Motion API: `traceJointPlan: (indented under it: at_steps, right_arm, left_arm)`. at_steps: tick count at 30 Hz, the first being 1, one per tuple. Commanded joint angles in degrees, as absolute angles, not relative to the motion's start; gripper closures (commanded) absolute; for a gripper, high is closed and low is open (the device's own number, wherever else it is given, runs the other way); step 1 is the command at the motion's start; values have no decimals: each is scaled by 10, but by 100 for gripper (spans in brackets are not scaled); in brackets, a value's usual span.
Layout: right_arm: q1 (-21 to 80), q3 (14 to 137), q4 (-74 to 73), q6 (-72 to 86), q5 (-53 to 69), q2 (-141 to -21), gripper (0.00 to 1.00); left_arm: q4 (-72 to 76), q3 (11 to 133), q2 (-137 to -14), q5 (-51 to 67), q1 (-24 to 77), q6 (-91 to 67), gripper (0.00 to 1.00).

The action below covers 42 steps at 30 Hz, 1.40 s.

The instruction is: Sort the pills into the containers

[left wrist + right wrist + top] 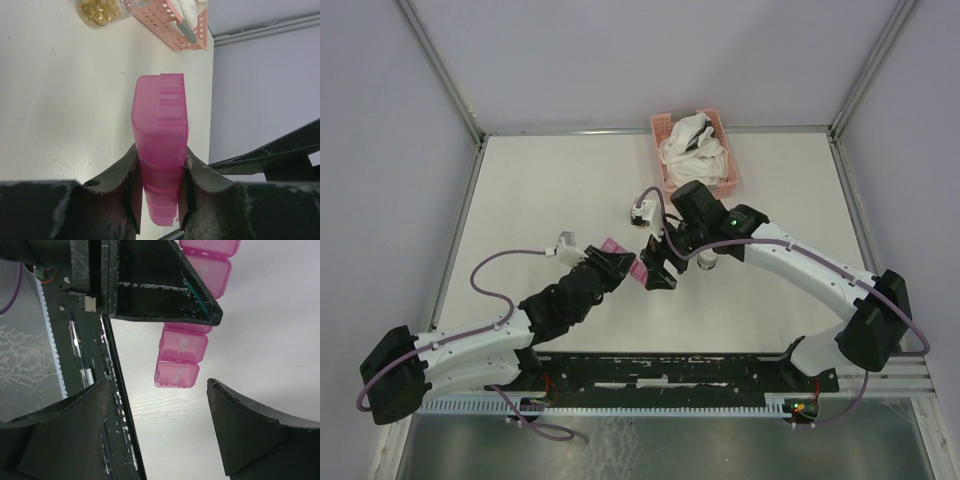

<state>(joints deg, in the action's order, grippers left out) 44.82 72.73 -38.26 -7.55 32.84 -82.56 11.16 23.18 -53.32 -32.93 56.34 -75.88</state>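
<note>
One pill-box strip [161, 125], its lids apparently shut, is pinched across its width by the left gripper [160, 175], likely to steady it for the other arm. At the strip's free end sits the right gripper [214, 351], fingers spread and holding nothing, probably placed to work a lid. Beyond the strip a pill bottle [102, 12] and a pink basket [662, 122] stand near. Bare table [540, 190] flanks the strip's other sides.

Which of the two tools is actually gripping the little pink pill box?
The left tool: its fingers are clamped on the pill box. The right tool stands open, gripping nothing.
</note>
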Motion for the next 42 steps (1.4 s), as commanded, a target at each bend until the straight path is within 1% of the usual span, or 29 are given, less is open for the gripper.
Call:
traceJointPlan:
  at_steps: [1, 5, 14, 20, 27, 33, 38, 42]
  right_arm:
    - [467, 732, -373, -97, 247, -846, 13]
    - [483, 735, -373, -99, 209, -859, 14]
    - [491, 739, -376, -99, 192, -874, 15]
    - [488, 743, -379, -107, 168, -860, 19]
    - [450, 741, -379, -101, 182, -834, 22]
    - [432, 743, -382, -97, 191, -837, 24]
    - [424, 746, -387, -96, 190, -849, 29]
    - [419, 746, -389, -93, 201, -851, 30]
  left_arm:
    - [112, 255, -537, -349, 563, -769, 97]
    - [114, 254, -537, -346, 563, -770, 97]
    - [116, 257, -537, -344, 563, -769, 97]
    - [115, 255, -532, -346, 563, -767, 97]
    - [112, 250, -526, -347, 563, -762, 97]
    - [123, 249, -522, -342, 563, -751, 97]
    - [166, 232, -509, -332, 563, -731, 97]
    - [211, 210, -496, -319, 562, -715, 97]
